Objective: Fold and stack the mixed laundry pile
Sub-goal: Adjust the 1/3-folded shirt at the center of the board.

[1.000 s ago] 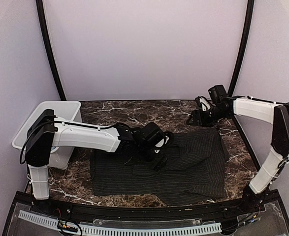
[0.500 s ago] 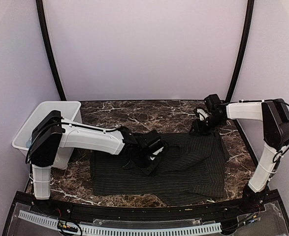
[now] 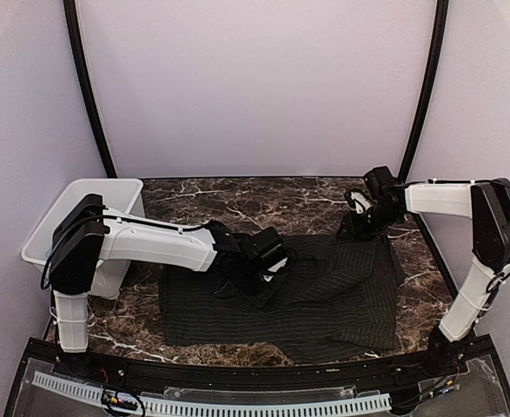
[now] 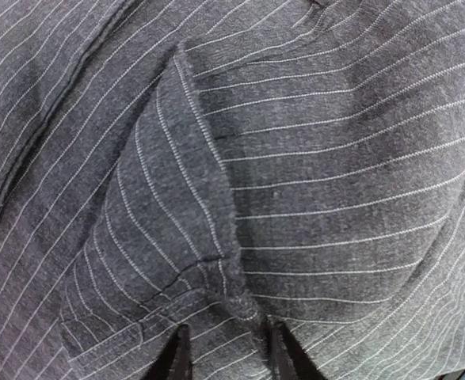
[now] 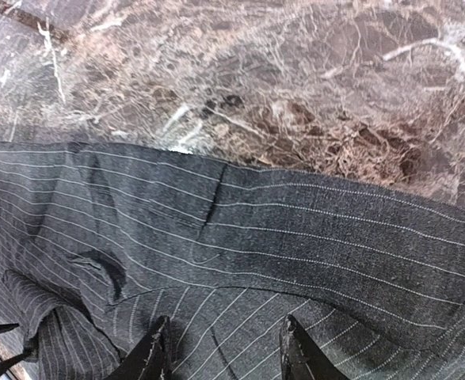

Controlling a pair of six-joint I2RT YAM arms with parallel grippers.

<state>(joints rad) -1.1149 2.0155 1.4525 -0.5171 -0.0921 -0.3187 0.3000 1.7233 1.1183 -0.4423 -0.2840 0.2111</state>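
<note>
Black pinstriped shirt [image 3: 324,295] lies spread on the marble worktop [image 3: 237,200], right of the white bin [image 3: 63,217]. I see rumpled folds across its middle. Left gripper [image 3: 263,271] is down on that middle part; in the wrist view its fingers [image 4: 177,358] are drawn close, pinching a puckered ridge of cloth. Right gripper [image 3: 357,224] sits at the shirt's far right corner, its fingers [image 5: 149,356] astride striped cloth near the edge. I cannot tell whether it grips.
</note>
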